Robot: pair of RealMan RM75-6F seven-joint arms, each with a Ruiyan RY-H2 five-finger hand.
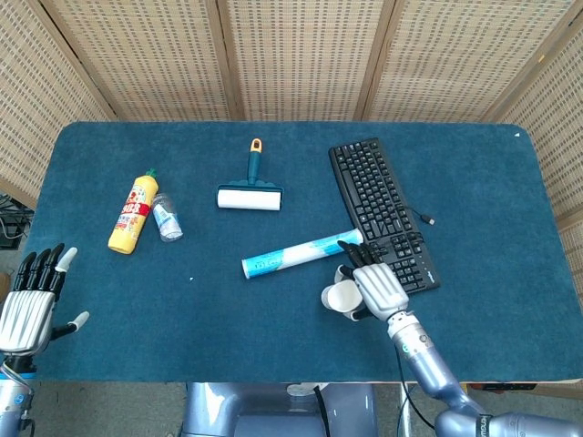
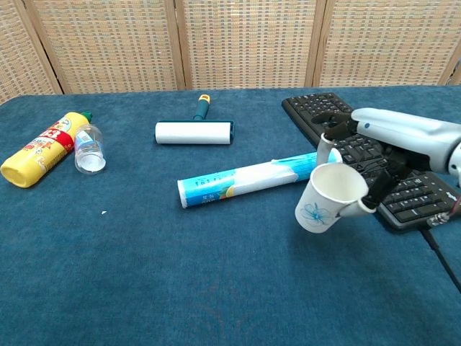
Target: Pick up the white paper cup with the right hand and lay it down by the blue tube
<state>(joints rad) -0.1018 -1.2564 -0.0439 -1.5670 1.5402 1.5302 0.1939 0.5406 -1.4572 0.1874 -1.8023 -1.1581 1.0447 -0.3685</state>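
My right hand (image 2: 374, 155) grips the white paper cup (image 2: 328, 197) by its rim and holds it tilted just above the cloth, its mouth facing up and toward the camera. The cup (image 1: 341, 298) hangs right in front of the blue tube (image 2: 252, 177), near the tube's right end. The tube (image 1: 301, 254) lies on its side at the middle of the table. In the head view the right hand (image 1: 373, 287) covers only a small part of the cup. My left hand (image 1: 32, 300) hovers past the table's near left edge, fingers spread, holding nothing.
A black keyboard (image 1: 381, 211) lies right of the tube, partly beneath my right hand. A lint roller (image 1: 250, 193) sits behind the tube. A yellow bottle (image 1: 132, 213) and a small clear bottle (image 1: 167, 218) lie at the left. Wicker screens stand behind the table (image 1: 474, 173).
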